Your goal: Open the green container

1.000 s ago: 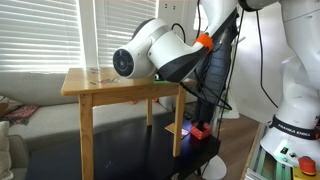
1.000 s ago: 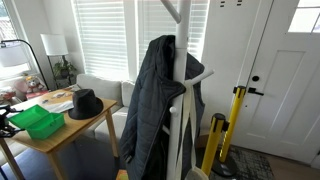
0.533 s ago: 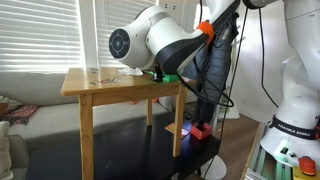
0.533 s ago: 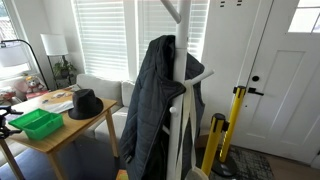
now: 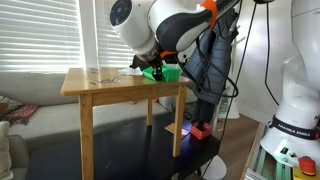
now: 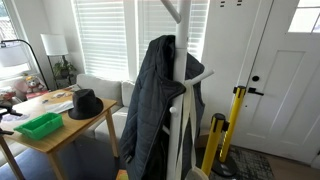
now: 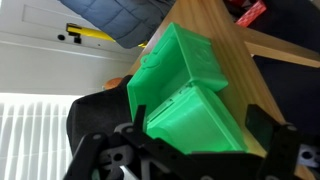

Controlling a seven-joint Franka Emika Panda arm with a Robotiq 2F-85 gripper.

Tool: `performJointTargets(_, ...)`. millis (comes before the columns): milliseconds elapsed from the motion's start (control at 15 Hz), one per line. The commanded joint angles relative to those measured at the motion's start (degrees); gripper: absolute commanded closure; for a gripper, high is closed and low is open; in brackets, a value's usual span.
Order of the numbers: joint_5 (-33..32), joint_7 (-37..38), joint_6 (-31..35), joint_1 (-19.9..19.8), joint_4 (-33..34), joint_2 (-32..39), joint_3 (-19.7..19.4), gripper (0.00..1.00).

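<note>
one gripper spread, wrist and exterior views | green container on table, exterior view

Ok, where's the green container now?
The green container sits on the wooden table, near its corner and beside the black hat; in the wrist view it fills the centre.

Bright room with white blinds and wooden furniture.
A wooden table stands under the jaws of the gripper, on a dark floor. Behind the jaws, white blinds cover the windows and let daylight through, with a pale sofa below them. Well apart from the jaws are a white coat stand with a dark jacket, a table lamp and a white door.
</note>
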Motion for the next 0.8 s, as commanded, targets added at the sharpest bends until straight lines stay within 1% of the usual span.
performJointTargets(0, 9.3, -4.7, 6.1, -2.5, -0.9, -6.2, 0.1, 0.0)
performJointTargets(67, 12.0, -5.6, 7.5, -3.0, -1.1, -7.7, -0.1, 0.0)
performJointTargets(200, 17.9, -6.4, 8.3, -4.0, -0.5, -10.7, -0.8, 0.0)
performJointTargets(400, 27.2, -8.0, 8.3, -5.6, -0.4, -15.8, -1.9, 0.0)
performJointTargets(733, 42.0, -12.1, 12.1, -8.8, -2.9, -24.4, -4.7, 0.0)
